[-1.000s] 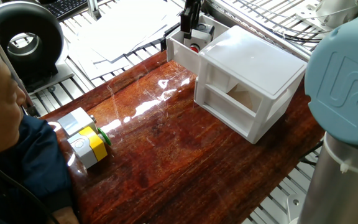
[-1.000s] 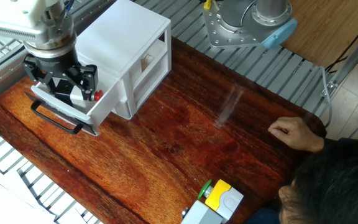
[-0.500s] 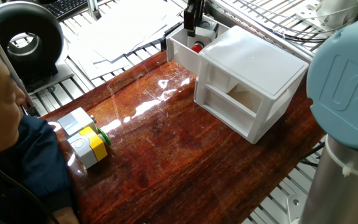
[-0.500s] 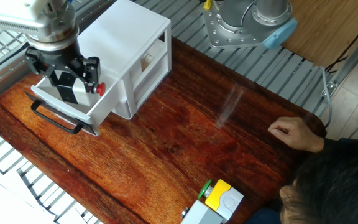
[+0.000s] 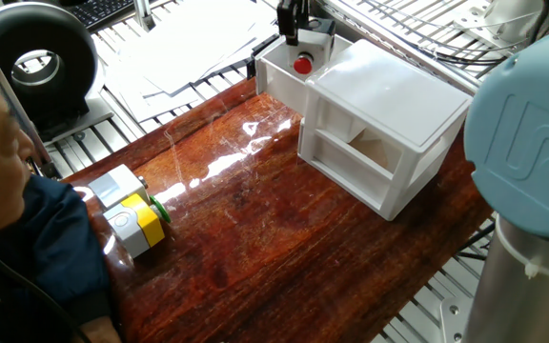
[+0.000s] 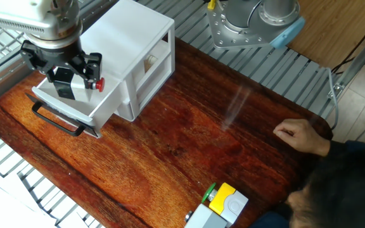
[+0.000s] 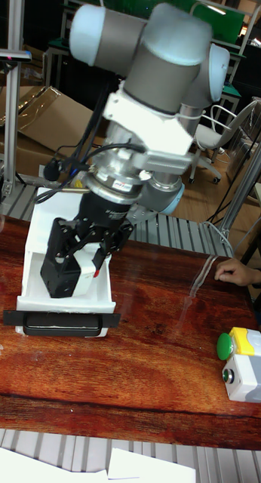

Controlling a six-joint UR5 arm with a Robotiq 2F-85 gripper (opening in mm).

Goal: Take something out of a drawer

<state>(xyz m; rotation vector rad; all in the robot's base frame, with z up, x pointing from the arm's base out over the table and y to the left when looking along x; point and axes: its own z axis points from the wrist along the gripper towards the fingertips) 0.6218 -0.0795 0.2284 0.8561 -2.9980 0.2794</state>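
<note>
1. One black-and-white block [image 6: 68, 87] with a red knob [image 6: 99, 84] is seen clamped between the fingers of the gripper [image 6: 63, 81]; the jaws are closed against its sides.
2. That block is held above the open drawer [image 6: 81, 107], with its underside at about the level of the drawer's rim; whether it is wholly clear of the walls cannot be told.
3. From one fixed view, the red knob [image 5: 302, 65] is seen facing outward over the drawer's [image 5: 279, 78] near wall, with the gripper's dark fingers [image 5: 287, 21] above it.
4. The drawer is seen pulled out from the white two-tier cabinet [image 6: 132, 44]; a dark handle [image 6: 56, 119] is fixed to its front.
5. In the tall fixed view, the gripper [image 7: 70, 260] is shown pointing down over the drawer [image 7: 104, 294], with the block [image 7: 64, 278] between its fingers.
6. A wooden table [image 6: 189, 145] is seen bearing the cabinet.
7. A grey-and-yellow block [image 5: 132, 211] with a green knob [image 5: 160, 210] is seen resting on the table, well apart from the cabinet, near a seated person [image 5: 17, 238].
8. The person's hand [image 6: 300, 136] is laid on the table's edge.
</note>
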